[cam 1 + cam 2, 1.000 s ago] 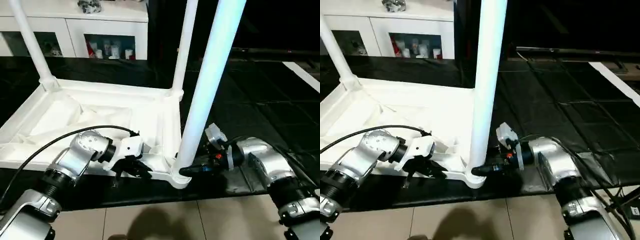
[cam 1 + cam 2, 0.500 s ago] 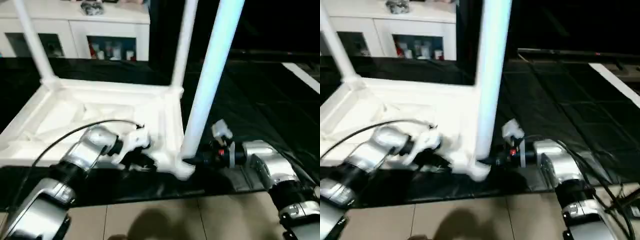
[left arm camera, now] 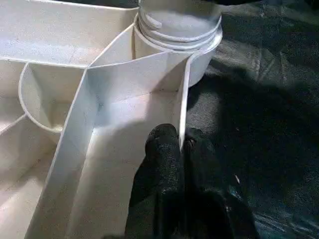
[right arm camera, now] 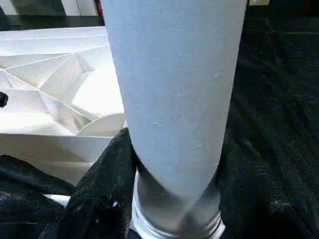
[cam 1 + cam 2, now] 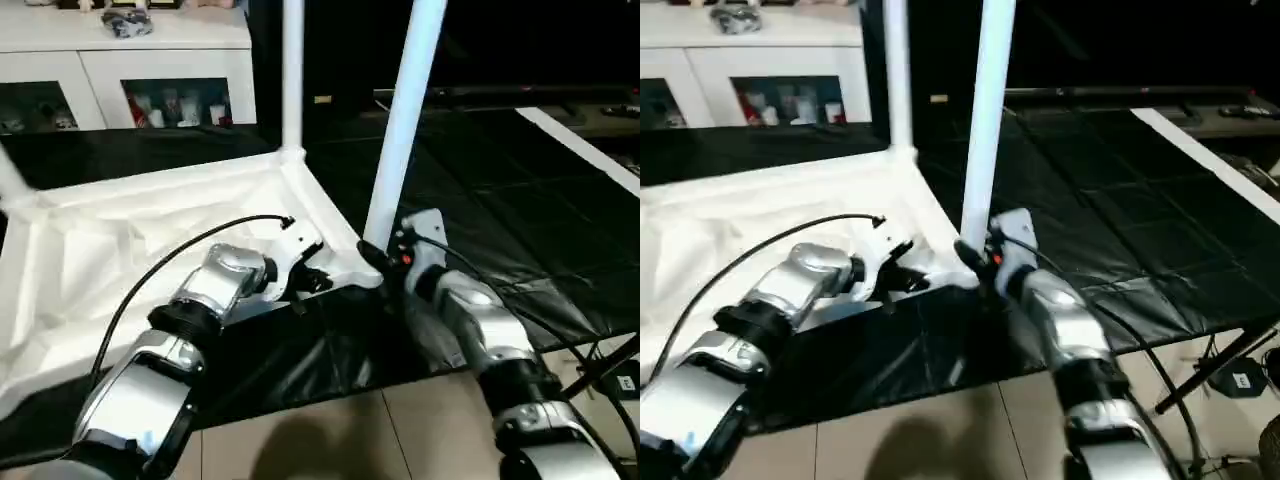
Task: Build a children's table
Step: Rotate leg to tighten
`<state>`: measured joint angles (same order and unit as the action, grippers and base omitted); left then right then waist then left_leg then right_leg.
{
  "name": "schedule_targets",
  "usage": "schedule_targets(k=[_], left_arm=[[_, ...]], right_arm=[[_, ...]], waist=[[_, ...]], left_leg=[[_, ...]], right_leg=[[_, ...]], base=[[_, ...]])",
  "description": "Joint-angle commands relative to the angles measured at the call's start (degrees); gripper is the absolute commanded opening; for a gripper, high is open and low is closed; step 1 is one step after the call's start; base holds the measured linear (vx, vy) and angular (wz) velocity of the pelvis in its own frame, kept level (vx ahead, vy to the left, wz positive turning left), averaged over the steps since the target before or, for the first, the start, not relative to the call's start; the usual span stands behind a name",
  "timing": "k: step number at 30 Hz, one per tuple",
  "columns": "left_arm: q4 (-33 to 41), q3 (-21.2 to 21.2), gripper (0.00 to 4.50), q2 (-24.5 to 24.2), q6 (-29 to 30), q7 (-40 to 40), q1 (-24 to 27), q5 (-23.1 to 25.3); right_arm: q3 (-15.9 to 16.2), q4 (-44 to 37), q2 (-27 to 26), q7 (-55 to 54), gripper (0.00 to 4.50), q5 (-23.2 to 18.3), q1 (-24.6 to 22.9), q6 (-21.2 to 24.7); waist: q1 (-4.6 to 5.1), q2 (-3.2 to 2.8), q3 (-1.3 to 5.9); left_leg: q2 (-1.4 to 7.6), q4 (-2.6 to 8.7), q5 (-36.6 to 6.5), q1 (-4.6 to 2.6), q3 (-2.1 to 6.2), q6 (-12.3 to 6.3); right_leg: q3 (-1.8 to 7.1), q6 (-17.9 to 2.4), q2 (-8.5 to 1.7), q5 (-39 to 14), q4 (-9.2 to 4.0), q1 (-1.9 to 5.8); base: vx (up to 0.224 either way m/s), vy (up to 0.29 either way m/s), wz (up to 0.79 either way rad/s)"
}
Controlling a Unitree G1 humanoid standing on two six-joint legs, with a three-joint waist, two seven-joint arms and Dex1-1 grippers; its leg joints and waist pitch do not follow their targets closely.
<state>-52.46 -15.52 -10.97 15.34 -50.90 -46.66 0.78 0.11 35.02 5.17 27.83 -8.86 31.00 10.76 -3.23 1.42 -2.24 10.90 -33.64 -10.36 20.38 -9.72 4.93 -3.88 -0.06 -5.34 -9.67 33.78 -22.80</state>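
1. Here, upside down on black sheeting [image 5: 480, 200]: white table top [image 5: 90, 260], ribbed underside up.
2. Near right corner socket [image 3: 179, 30] filled by a leg [image 5: 405, 110], upright, rising past the frame's upper edge.
3. Second leg [image 5: 292, 75] upright in the far right corner; stub of a third [image 5: 8, 180] at the far left edge.
4. Left gripper [image 3: 180, 144] pinched closed on the thin outer rim wall [image 3: 182, 104] of the table top, one black finger inside, one outside, just left of the near right socket.
5. Right gripper [image 4: 174, 174] wrapped around the base of the near right leg, a black finger [image 4: 107, 189] on each side, touching it just above the threaded collar; jaws half wide, gripping the leg.
6. Silver forearms reaching in from the near edge, left one trailing a black cable [image 5: 170, 262].
7. Far left: white glass-door cabinet [image 5: 150, 70] with small items behind the panes.
8. Near edge: tiled floor [image 5: 330, 440] beyond the sheeting.
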Motion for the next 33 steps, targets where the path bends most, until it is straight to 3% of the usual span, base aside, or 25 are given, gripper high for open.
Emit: schedule_targets(k=[1,3,4,6,9,13,15,16,18,21,24,28,33], left_arm=[[2.33,1.58,0.0,3.54,-2.23,2.68,-1.14,-1.59],[2.87,1.34,0.0,2.64,-2.96,1.83,-0.6,-1.3],[2.94,1.26,0.0,2.22,-3.22,1.44,-0.42,-1.18],[3.13,1.11,0.0,1.57,-3.75,0.74,-0.12,-1.02],[5.13,0.39,0.0,-0.66,-6.59,-4.57,1.46,-1.37],[6.36,-0.25,0.0,-2.1,-7.22,-8.27,2.49,-1.71],[8.57,-1.35,0.0,-3.88,-8.91,-14.38,4.13,-2.5],[9.84,-2.01,0.0,-4.78,-9.39,-17.45,4.92,-2.87],[10.84,-2.48,0.0,-5.47,-9.19,-19.88,5.5,-3.11],[12.91,-4.9,0.0,-7.67,-10.38,-26.51,6.63,-2.77],[13.66,-6.19,0.0,-8.78,-10.89,-29.51,6.89,-2.29],[14.08,-7.71,0.0,-10.02,-12.11,-32.31,6.98,-1.06],[15.4,-9.76,0.0,-11.44,-13.24,-35.42,7.13,0.26]], right_arm=[[5.76,0.66,-5.7,4.87,2.67,-0.82,-2.19,2.99],[5.34,-0.45,-4.65,6.0,2.67,-1.53,-2.9,2.86],[5.25,-1.04,-4.08,6.29,2.68,-1.58,-3.32,2.79],[5.28,-1.85,-3.02,7.2,3.05,-1.5,-4.0,2.41],[4.87,-4.47,0.72,12.24,3.27,-1.96,-6.15,0.96],[4.34,-6.12,3.42,16.26,3.56,-3.45,-7.22,0.39],[3.78,-8.17,6.65,22.37,3.83,-5.67,-8.04,0.45],[3.89,-9.11,8.39,25.87,3.9,-6.51,-8.28,0.3],[4.34,-10.07,10.07,28.96,4.03,-6.95,-8.5,0.32],[5.63,-11.15,14.86,38.25,4.03,-7.55,-7.6,0.31],[6.08,-10.56,16.49,42.53,4.03,-7.57,-6.32,-0.47],[7.26,-9.45,17.98,48.55,4.03,-8.29,-4.61,-0.23],[10.14,-7.52,19.24,55.87,3.53,-8.07,-2.49,-0.56]], waist=[[-0.09,0.94,2.85],[-0.42,0.8,2.8],[-0.4,1.14,2.76],[-0.75,1.04,2.9],[-1.06,1.16,2.9],[-1.39,1.01,3.31],[-1.53,1.13,3.44],[-1.55,0.7,3.59],[-1.71,0.9,3.58],[-2.26,0.68,3.47],[-2.96,0.62,3.19],[-3.35,0.7,3.14],[-3.39,0.84,3.01]], left_leg=[[1.58,4.79,-17.66,0.07,0.41,-2.22],[1.6,4.72,-16.68,0.01,0.3,-2.47],[1.61,4.78,-16.39,0.14,0.31,-2.54],[1.69,4.75,-15.34,-0.13,0.23,-2.66],[1.76,4.77,-14.29,0.08,0.15,-3.34],[1.99,4.57,-10.16,0.25,-0.01,-3.92],[1.91,4.34,-8.05,0.31,-0.09,-4.92],[1.9,4.13,-6.86,0.32,-0.18,-5.89],[1.91,3.85,-5.04,0.32,-0.34,-7.42],[2.19,3.82,-6.24,0.01,-0.47,-7.68],[2.63,4.02,-9.24,-0.31,-0.62,-5.82],[2.69,4.09,-11.31,-0.38,-0.52,-4.35],[2.74,4.21,-12.3,-0.14,-0.4,-3.33]], right_leg=[[1.98,-8.22,-2.99,-24.51,-5.0,2.0],[2.13,-8.23,-3.13,-24.78,-4.95,1.97],[2.07,-7.85,-3.1,-25.41,-4.97,2.11],[2.16,-7.59,-3.25,-25.53,-4.97,2.04],[2.21,-7.41,-3.23,-24.34,-4.95,2.31],[2.27,-10.48,-2.97,-14.35,-3.64,2.6],[2.24,-11.91,-2.93,-10.26,-3.22,2.94],[2.28,-12.98,-2.94,-7.46,-2.83,2.85],[2.26,-15.03,-2.74,-2.21,-2.32,2.96],[2.11,-15.62,-2.72,-3.63,-2.39,2.84],[2.23,-15.53,-2.83,-7.78,-2.65,2.34],[2.26,-14.71,-3.0,-11.11,-2.78,2.24],[2.25,-13.57,-3.15,-13.59,-2.92,2.27]], base=[[0.0,0.0,0.0],[0.0,0.0,0.0],[0.0,0.0,0.0],[0.0,0.0,0.0],[0.0,0.0,0.0],[0.0,0.0,0.0],[0.0,0.0,0.0],[0.0,0.0,0.0],[0.0,0.0,0.0],[0.0,0.0,0.0],[0.0,0.0,0.0],[0.0,0.0,0.0],[0.0,0.0,0.0]])
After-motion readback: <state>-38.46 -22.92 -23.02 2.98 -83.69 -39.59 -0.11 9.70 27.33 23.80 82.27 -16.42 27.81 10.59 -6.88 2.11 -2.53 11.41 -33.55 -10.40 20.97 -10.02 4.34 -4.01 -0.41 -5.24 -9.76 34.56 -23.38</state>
